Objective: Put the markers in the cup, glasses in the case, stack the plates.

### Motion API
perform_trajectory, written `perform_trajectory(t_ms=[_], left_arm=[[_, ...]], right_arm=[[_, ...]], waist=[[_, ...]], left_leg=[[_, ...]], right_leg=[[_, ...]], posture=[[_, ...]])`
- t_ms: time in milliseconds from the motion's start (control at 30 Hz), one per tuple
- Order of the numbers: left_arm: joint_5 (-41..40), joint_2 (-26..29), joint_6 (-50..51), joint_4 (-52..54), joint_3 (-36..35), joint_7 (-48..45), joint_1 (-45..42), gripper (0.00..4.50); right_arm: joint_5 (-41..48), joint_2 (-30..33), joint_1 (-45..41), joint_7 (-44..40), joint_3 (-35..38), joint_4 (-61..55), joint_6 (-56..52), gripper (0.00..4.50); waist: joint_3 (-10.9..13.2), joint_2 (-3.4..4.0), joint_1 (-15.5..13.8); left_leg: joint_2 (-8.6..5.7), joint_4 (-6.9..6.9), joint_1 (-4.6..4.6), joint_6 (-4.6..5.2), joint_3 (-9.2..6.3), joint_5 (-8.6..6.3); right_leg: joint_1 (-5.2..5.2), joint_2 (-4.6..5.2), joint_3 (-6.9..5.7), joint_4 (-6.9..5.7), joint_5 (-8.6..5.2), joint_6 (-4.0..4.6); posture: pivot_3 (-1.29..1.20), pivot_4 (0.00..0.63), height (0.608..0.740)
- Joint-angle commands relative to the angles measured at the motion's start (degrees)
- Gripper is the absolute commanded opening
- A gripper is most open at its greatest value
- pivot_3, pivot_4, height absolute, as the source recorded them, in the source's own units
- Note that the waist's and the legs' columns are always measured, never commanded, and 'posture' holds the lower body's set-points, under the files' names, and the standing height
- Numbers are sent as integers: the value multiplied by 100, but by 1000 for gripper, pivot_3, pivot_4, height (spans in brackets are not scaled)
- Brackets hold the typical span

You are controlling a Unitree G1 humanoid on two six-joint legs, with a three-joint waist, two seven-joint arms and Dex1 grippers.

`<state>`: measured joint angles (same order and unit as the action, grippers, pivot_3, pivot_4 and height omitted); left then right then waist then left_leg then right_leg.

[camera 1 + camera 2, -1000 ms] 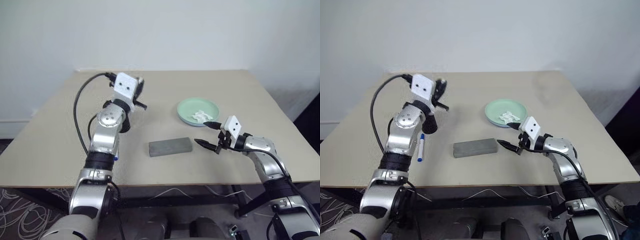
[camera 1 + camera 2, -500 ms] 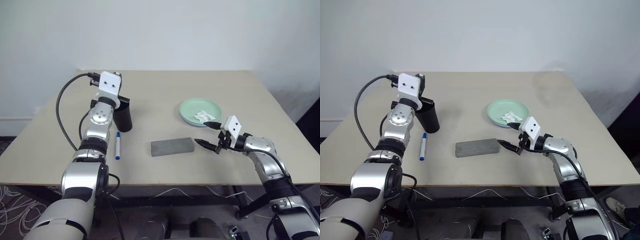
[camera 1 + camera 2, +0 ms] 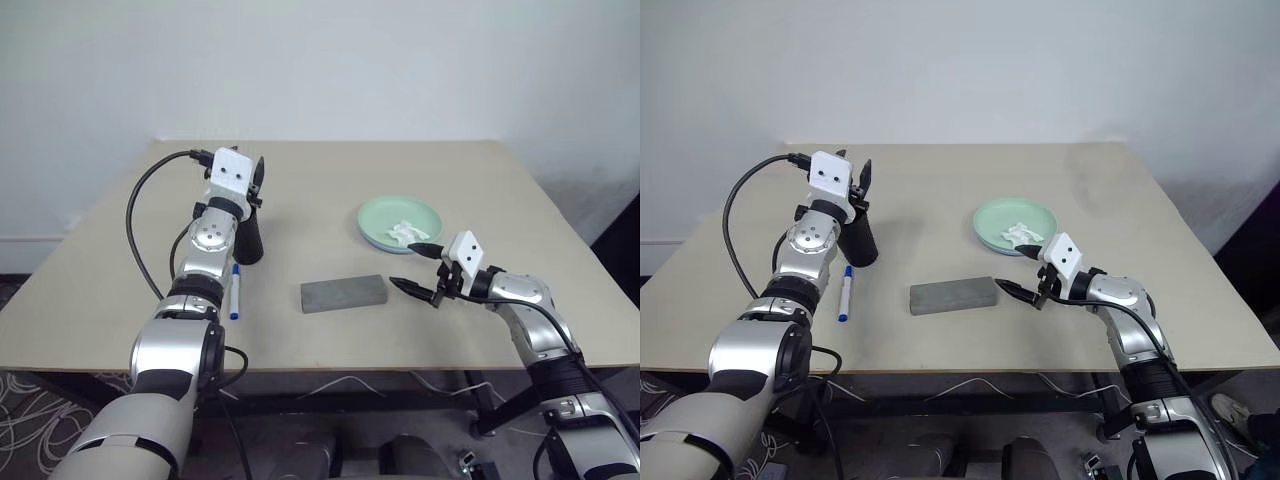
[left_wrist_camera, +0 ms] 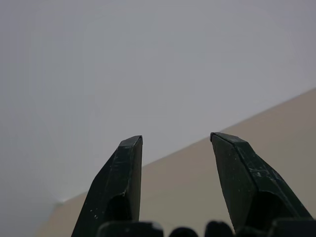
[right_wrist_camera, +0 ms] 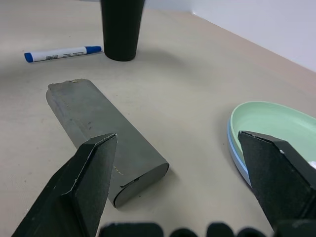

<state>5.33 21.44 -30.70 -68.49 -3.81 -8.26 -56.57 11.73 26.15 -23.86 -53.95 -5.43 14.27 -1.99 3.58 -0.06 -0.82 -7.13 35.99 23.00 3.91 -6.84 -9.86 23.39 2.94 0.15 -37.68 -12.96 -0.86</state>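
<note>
Black and upright, the cup (image 3: 859, 240) stands free on the table (image 3: 970, 180) beside the marker (image 3: 844, 293), so my left gripper (image 3: 861, 178), fingers spread above its rim, holds nothing.

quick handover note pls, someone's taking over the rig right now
Left gripper: open, empty, above the cup.
Right gripper: open, empty, between the case and the plates.
Cup stands upright at table left; one marker lies on the table beside it.
Case is shut, lying mid-table.
Plates: green sits on blue, with a white tissue inside.
Done: plates stacked.
Left: marker into the cup. No glasses visible, so I cannot tell whether they are in the case.
</note>
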Motion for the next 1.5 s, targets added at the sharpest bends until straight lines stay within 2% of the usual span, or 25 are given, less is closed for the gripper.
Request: perform_trajectory(t_ms=[33,167,333,367,467,567,667,867,1000,1100,1200,1333,1500], left_arm=[[-309,-74,110,416,-150,-310,-223,2277],[-952,-295,787,1289,-295,-1231,31,2277],[-1775,-388,2338,3350,-287,-2076,809,2277],[-1980,-319,2864,4033,-233,-2222,1132,2277],[-2437,-60,4441,5639,-228,-2309,1960,2277],[-2671,199,5600,6527,-289,-2185,2513,2277],[-2713,384,6325,7075,-311,-1997,2886,2277],[-2599,484,7861,7772,-556,-1057,3459,2277],[-2499,362,8395,7899,-808,-454,3605,2277],[-2345,76,8618,7866,-1170,216,3651,2277],[-2180,-65,8702,7817,-1236,569,3602,2867],[-2007,-326,8862,7722,-1287,1034,3517,4157],[-1911,-522,8911,7436,-1302,1222,3374,4157]], right_arm=[[54,56,-96,1,115,-210,32,4258],[45,25,-132,-2,88,-185,41,4258],[36,-5,-144,4,59,-174,56,4258],[38,-10,-151,2,56,-162,62,4258],[35,-24,-158,-5,47,-125,88,4258],[34,-34,-170,-21,41,-82,108,4258],[34,-46,-190,-55,27,-37,126,4258],[9,-113,-317,-124,-12,157,206,4258],[-10,-148,-385,-155,-28,273,267,4258],[-30,-181,-408,-163,-38,348,320,4258],[-45,-204,-405,-167,-43,388,359,4258],[-57,-222,-422,-153,-42,440,388,4258],[-82,-247,-422,-127,-42,467,412,4258]], waist=[[0,0,-1],[0,-1,4],[-1,1,62],[-2,2,91],[-1,3,138],[1,6,154],[2,7,147],[2,8,140],[2,8,136],[2,7,84],[2,7,60],[2,7,20],[2,7,17]], left_leg=[[0,0,0,0,0,0],[0,4,4,0,-1,0],[1,2,6,1,0,0],[2,0,6,1,1,0],[8,-8,2,0,4,0],[11,-8,-7,0,1,0],[11,-6,-23,0,1,0],[10,-6,-25,0,0,-1],[10,-14,-24,-1,-1,-1],[10,-16,-24,-1,-1,-1],[10,-15,-23,-1,1,-1],[9,-15,-23,-1,1,-1],[8,-14,-23,-1,1,-1]], right_leg=[[0,0,-1,0,0,0],[0,1,-3,0,0,0],[-2,0,5,-1,0,0],[0,-2,10,-1,1,1],[2,-10,44,-4,0,3],[2,-16,47,-8,0,5],[-16,-14,50,-10,-2,9],[-22,-11,52,-11,-9,21],[-9,-13,52,-10,-4,13],[-9,-13,52,-7,-2,9],[-10,-12,53,-5,-2,8],[-12,-11,52,-5,-2,9],[-12,-10,51,-6,-2,9]], posture=[[0,0,736],[0,0,736],[0,0,736],[0,0,736],[0,0,736],[0,0,736],[0,0,736],[0,0,736],[0,0,736],[0,0,736],[0,0,736],[0,0,736],[0,0,736]])
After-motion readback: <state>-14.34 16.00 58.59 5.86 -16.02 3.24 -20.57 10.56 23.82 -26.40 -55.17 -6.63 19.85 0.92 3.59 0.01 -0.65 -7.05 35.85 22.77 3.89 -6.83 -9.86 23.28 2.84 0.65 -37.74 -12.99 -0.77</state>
